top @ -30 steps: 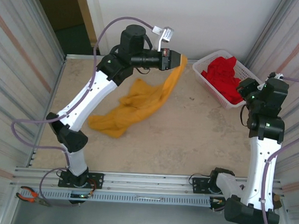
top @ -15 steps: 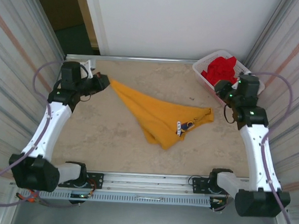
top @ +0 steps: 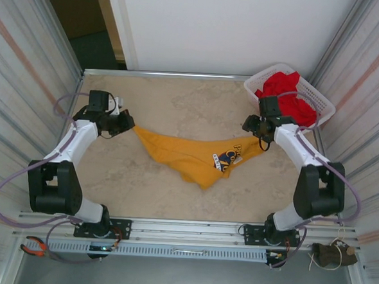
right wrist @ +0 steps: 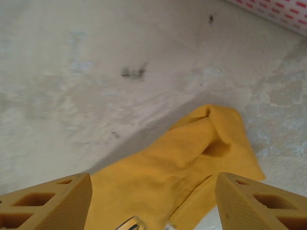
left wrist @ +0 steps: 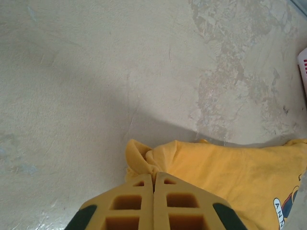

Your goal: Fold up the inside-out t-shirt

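Barely started: t-shirt [top: 198,157] strung out bunched across the table [top: 173,202], nothing folded yet, left gripper [top: 129,124] clamped on one end, right gripper [top: 251,130] jaws apart over the other

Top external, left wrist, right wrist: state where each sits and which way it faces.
Top external: above and behind the bases, looking down on the table, t-shirt, left pincer and right pincer.
Left wrist: on the left arm, facing down past the left pincer, shut on the t-shirt.
Right wrist: on the right arm, facing down between the open right pincer's fingers.
Shared: all three see the t-shirt.
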You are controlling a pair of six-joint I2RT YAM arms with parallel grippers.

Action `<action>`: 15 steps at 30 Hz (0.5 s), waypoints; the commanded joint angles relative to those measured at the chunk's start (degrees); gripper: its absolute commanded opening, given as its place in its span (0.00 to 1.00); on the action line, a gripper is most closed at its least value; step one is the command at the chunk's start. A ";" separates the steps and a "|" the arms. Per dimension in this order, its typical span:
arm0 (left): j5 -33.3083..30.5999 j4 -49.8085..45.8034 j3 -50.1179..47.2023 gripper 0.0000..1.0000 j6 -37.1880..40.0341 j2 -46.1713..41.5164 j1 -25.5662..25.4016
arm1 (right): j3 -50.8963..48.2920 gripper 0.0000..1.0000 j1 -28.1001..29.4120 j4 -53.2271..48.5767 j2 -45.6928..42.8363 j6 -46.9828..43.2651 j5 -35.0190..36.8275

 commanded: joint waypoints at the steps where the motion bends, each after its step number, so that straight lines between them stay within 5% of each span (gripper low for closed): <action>1: 0.97 0.60 1.93 0.00 1.93 -0.32 -0.28 | 2.98 0.69 -1.20 -1.84 4.82 -2.01 5.34; 12: 1.83 0.37 3.80 0.00 2.02 0.13 -0.29 | 6.48 0.66 -2.77 -0.67 17.46 -3.28 5.58; 13: 1.69 0.40 3.85 0.00 2.00 0.25 -0.29 | 6.62 0.58 -2.70 -0.42 18.29 -3.50 4.91; 15: 1.49 0.66 4.36 0.00 2.00 0.74 -0.23 | 7.04 0.22 -2.86 -0.15 18.90 -3.70 3.09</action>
